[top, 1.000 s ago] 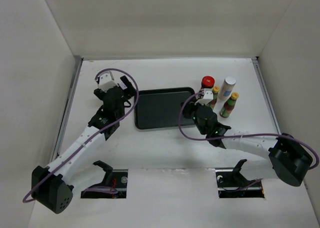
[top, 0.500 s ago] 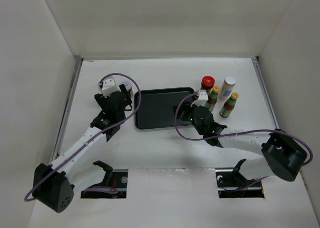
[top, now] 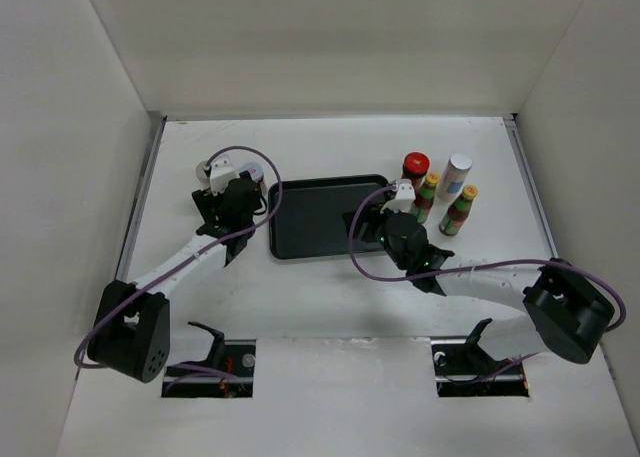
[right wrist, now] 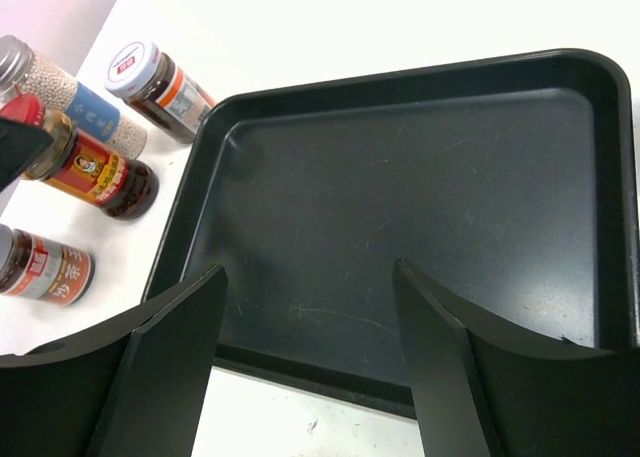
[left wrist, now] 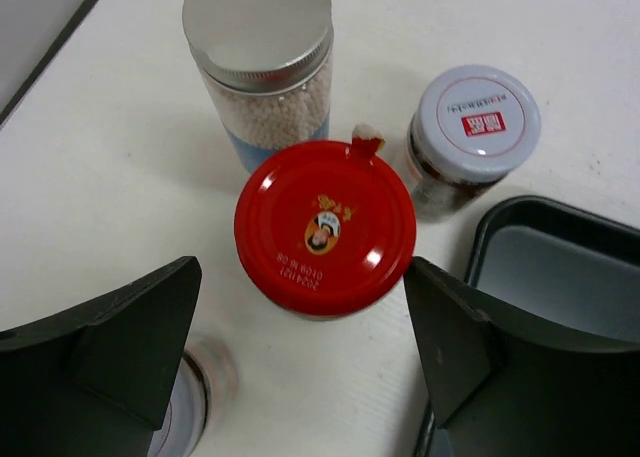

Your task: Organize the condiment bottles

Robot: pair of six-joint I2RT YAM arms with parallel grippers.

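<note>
In the left wrist view, the low jar (left wrist: 205,387) sits half behind a finger (left wrist: 120,347) and is cut by the bottom edge. The tray (left wrist: 560,267) runs off the right. The right wrist view crops the grey-lidded jar (right wrist: 30,72) at its left edge. From above, the left arm (top: 185,262) covers these jars almost wholly.

The fingers of my left claw (left wrist: 302,277) are dark grey. Between them is the red-capped jar (left wrist: 325,227), its glossy red lid printed with gold lettering and a small gold emblem that looks like a face. Ahead of that claw, the silver-lidded jar (left wrist: 258,37) shows white pellets above a pale blue band. Ahead and to the right, the white-lidded jar (left wrist: 478,122) has a red square mark on its lid and dark brown contents. My right claw (right wrist: 308,277) is dark too. The tray (right wrist: 400,177) ahead of it is matt black with faint pale scratches. Left of that claw, a fourth jar (right wrist: 45,267) wears an orange-red and white label. The bench (left wrist: 100,177) is plain white.
</note>
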